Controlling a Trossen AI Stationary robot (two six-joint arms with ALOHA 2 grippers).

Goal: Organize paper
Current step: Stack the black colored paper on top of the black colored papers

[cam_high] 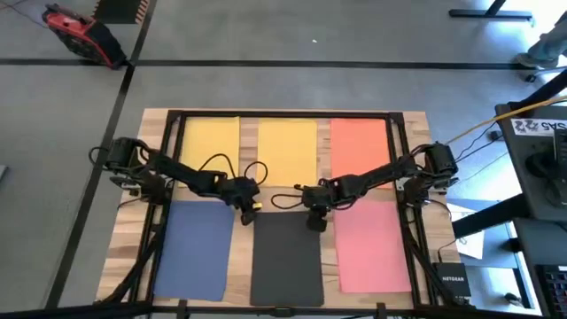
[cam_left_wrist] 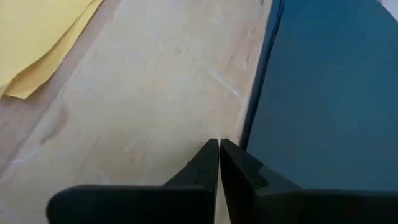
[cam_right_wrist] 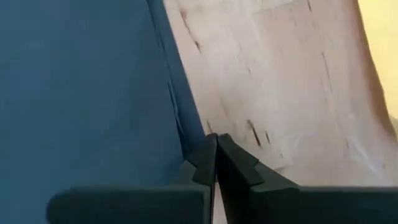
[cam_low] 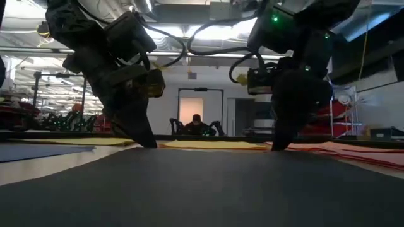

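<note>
A: Where is the paper?

B: Six sheets in two rows on the table (cam_high: 416,124). Far row: two yellow sheets (cam_high: 211,146) (cam_high: 287,146) and an orange sheet (cam_high: 359,142). Near row: a blue sheet (cam_high: 195,248), a dark sheet (cam_high: 285,261) and a pink sheet (cam_high: 372,252).

A: And the grippers?

B: Both are at the dark sheet's far edge. The left gripper (cam_high: 249,211) is at its 11 o'clock corner, the right gripper (cam_high: 315,221) at its 1 o'clock corner. Each wrist view shows its fingers pressed together, tips at the sheet's edge on bare wood. Neither visibly holds anything.

A: Touching the sheet?

B: The low view shows both tips down at its far edge; whether they pin it I cannot tell.

A: What could go wrong?

B: If closed tips push at the edge, the thin sheet may buckle or skid towards 6 o'clock instead of lifting. If one side drags harder, it would turn and ride over the blue or pink sheet. The grippers sit near each other, so moving inwards risks a bump.
</note>
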